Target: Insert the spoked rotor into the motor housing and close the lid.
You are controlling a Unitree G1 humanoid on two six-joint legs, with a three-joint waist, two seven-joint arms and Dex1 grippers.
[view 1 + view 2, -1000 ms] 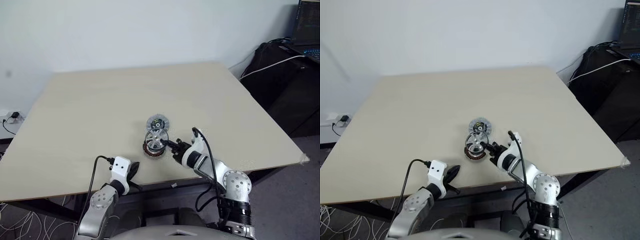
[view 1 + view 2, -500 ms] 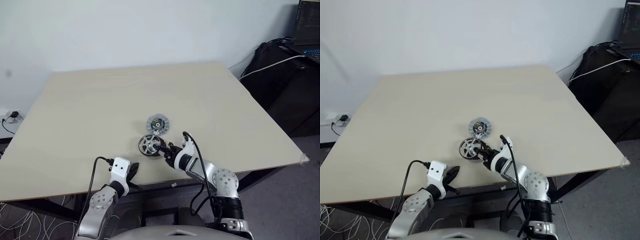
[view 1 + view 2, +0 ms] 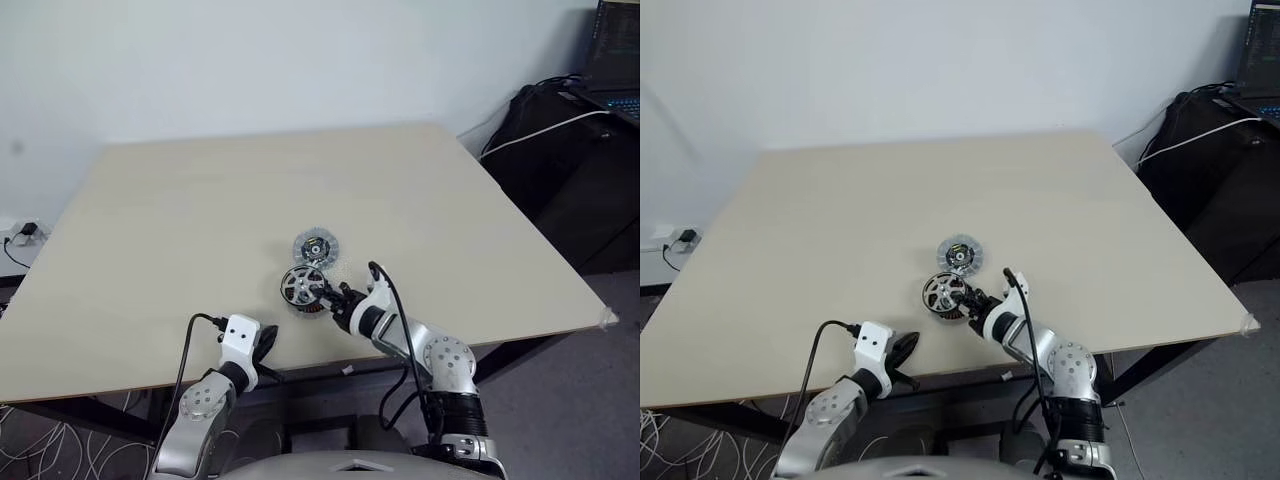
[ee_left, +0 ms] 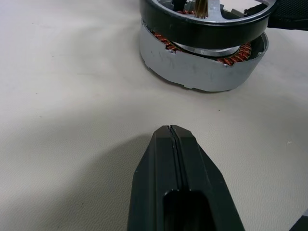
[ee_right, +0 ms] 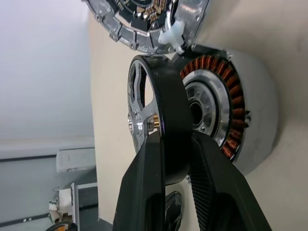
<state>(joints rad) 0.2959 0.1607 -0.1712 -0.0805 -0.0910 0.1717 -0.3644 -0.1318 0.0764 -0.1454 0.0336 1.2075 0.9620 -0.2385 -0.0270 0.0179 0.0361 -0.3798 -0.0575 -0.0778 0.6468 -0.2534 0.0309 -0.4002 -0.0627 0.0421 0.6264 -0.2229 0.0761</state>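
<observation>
- Gripping the spoked rotor [image 5: 161,113] by its rim, the right gripper [image 5: 175,159] is holding it just above the motor housing [image 4: 204,72].
- Left gripper [image 4: 173,139] is sitting pressed together nearby.

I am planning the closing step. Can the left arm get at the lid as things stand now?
Probably not directly. The lid lies beyond the motor housing, where the right pincer holds the spoked rotor; both stand between it and the shut left pincer.

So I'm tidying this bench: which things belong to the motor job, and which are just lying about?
Job:
- spoked rotor, pinched in the right gripper
- motor housing
- lid

Lying about:
- laptop
- white cable, off the table
</observation>
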